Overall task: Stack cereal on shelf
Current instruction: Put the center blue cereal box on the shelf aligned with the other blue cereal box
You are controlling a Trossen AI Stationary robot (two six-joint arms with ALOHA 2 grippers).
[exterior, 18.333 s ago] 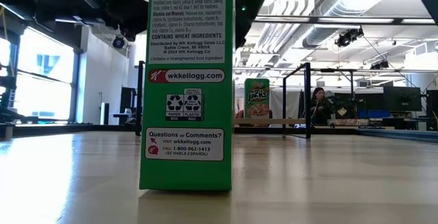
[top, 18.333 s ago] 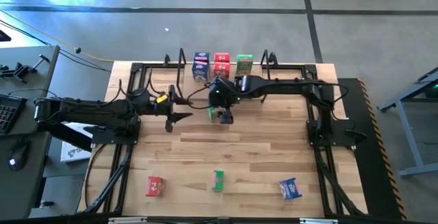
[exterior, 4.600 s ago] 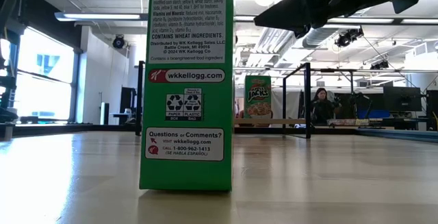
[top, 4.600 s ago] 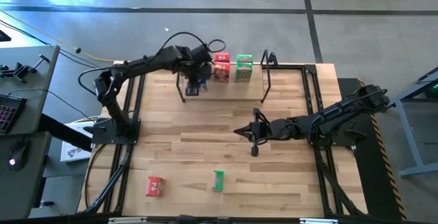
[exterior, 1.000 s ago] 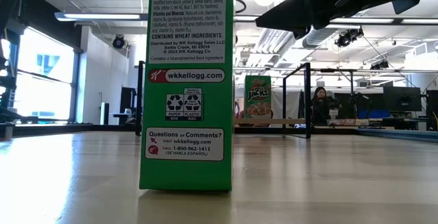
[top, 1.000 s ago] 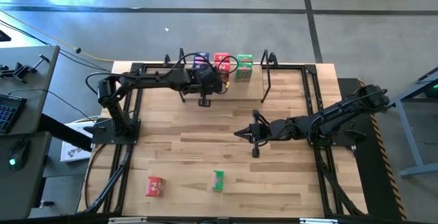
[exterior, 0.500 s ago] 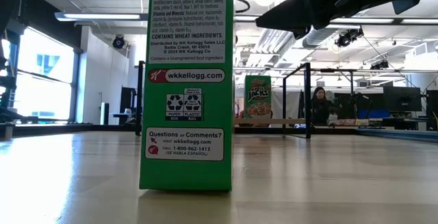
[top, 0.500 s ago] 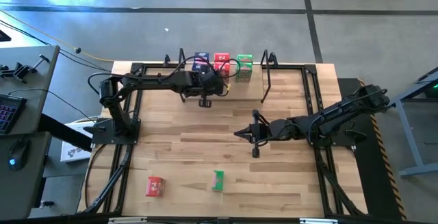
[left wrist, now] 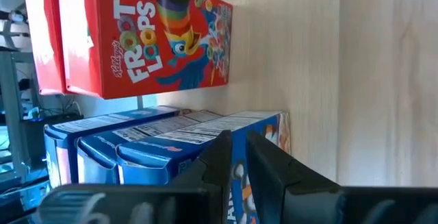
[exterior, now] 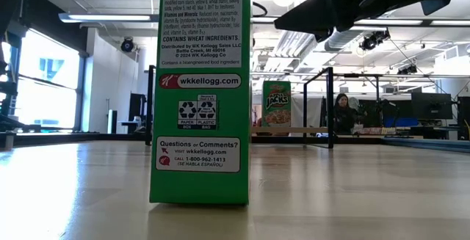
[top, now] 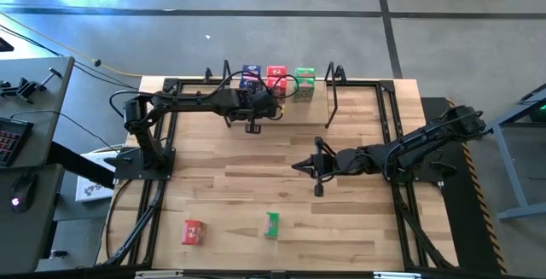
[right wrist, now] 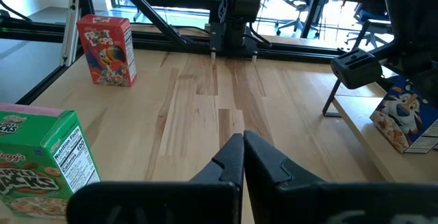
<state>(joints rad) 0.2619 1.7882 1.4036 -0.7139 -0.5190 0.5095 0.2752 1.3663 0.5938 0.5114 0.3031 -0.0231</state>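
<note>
The shelf (top: 299, 113) stands along the table's far edge. Upright on it are blue cereal boxes (left wrist: 171, 148) at its left, red ones (left wrist: 164, 39) in the middle and green ones (top: 304, 81) at its right. My left gripper (left wrist: 239, 152) hangs close in front of the blue boxes. Its fingers are a narrow gap apart with the edge of a blue box between them. My right gripper (top: 296, 165) waits shut above the table's middle. A red box (top: 194, 232) and a green box (top: 272, 224) stand upright by the table's near edge.
Black wire frames (top: 331, 100) rise at both ends of the shelf. Bare tabletop (top: 256, 185) lies between the shelf and the two near boxes. The near green box (exterior: 200, 86) fills much of the low view. A person (exterior: 341, 111) is in the room beyond.
My left gripper has turned a lot in front of the shelf. Less of the blue boxes now shows in the high view. The right arm has moved and its gripper has shut, and the blue box by the near edge is gone from there.
</note>
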